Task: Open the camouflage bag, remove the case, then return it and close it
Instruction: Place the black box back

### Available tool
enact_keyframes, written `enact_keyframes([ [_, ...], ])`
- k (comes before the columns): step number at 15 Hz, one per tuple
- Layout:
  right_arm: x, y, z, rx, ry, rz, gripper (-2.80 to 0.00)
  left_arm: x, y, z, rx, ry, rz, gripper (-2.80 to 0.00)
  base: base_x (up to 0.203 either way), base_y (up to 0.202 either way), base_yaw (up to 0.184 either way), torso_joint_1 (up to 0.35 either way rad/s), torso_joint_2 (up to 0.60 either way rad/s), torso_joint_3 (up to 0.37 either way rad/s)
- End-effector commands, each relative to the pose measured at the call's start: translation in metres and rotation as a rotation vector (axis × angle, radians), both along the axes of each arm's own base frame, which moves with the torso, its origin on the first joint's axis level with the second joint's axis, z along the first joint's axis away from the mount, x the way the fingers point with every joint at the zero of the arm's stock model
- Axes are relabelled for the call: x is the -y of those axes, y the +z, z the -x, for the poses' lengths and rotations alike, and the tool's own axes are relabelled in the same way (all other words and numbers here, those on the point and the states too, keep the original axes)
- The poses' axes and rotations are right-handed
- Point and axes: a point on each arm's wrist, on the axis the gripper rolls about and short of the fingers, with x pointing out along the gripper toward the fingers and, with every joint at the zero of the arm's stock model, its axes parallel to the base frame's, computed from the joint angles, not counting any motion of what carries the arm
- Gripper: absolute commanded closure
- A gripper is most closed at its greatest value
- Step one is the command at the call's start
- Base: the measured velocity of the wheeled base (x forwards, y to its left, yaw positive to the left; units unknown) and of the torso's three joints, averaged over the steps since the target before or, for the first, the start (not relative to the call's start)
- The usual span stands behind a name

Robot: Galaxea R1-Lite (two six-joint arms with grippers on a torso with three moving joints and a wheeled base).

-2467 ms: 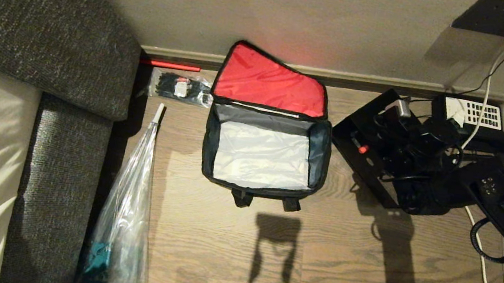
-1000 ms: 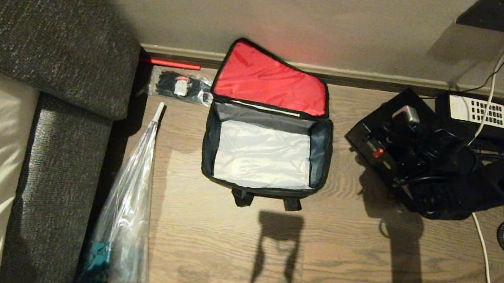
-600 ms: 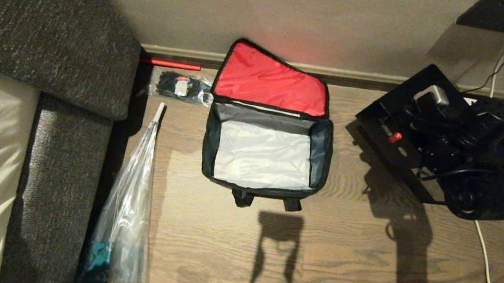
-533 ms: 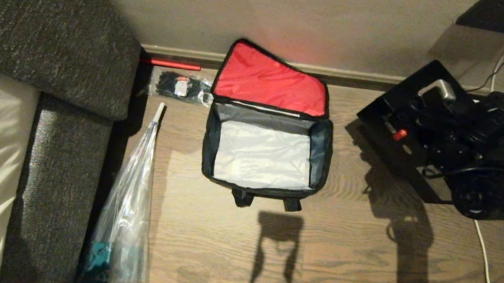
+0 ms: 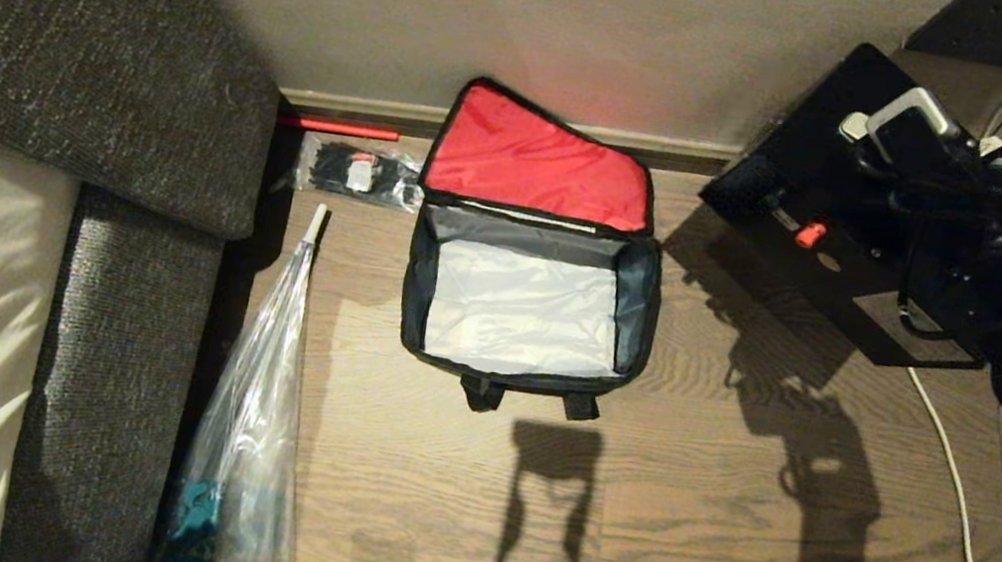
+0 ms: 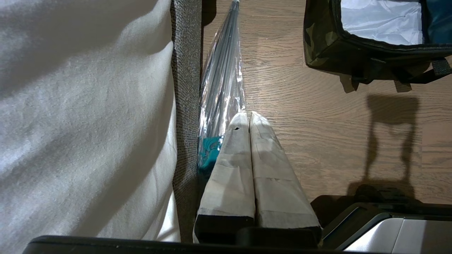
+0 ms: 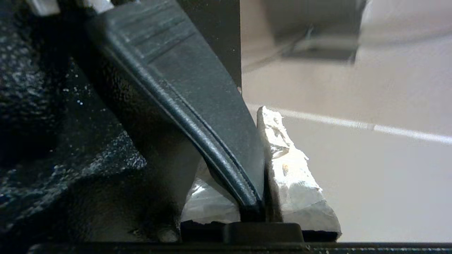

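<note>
The camouflage bag (image 5: 528, 300) sits open on the wooden floor (image 5: 702, 534) close to the wall, its red-lined lid (image 5: 541, 167) thrown back against the skirting board and its pale grey inside bare; two short black strap ends stick out from its near edge. The case (image 5: 830, 233) is out of the bag and off the floor, held up to the right of it and well apart from it, tilted, with its small red latch (image 5: 808, 234) facing the camera and its handle (image 7: 197, 106) clamped in the right pincer (image 7: 259, 158). In the right wrist view the taped fingers (image 7: 293, 176) are closed on either side of that black handle. The case throws a dark shadow on the floor beneath it, and a white cable (image 5: 958, 504) runs along the floor under the arm. The left pincer (image 6: 249, 121) hangs low at the robot's left side with its two taped fingers pressed together and nothing between them, above the floor beside a folded clear umbrella (image 5: 252, 423). That umbrella lies along the edge of a grey sofa (image 5: 127, 292) left of the bag. Beyond its tip, near the wall, lies a small clear packet of black pieces (image 5: 359, 173), and a thin red stick (image 5: 339, 128) lies along the skirting.
</note>
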Motion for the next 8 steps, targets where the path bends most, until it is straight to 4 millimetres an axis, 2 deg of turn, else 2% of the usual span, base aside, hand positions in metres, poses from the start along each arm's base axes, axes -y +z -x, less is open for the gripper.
enact_keyframes([
  [1, -0.013, 0.017, 0.018, 0.041, 0.055, -0.002, 0.0, 0.0, 0.0, 0.0, 0.003, 0.0, 0.0, 0.0, 0.0, 0.0, 0.0, 0.0, 0.0, 0.0],
  [8, -0.07, 0.019, 0.039, 0.028, 0.249, -0.001, 0.0, 0.0, 0.0, 0.0, 0.003, 0.0, 0.0, 0.0, 0.0, 0.0, 0.0, 0.0, 0.0, 0.0],
])
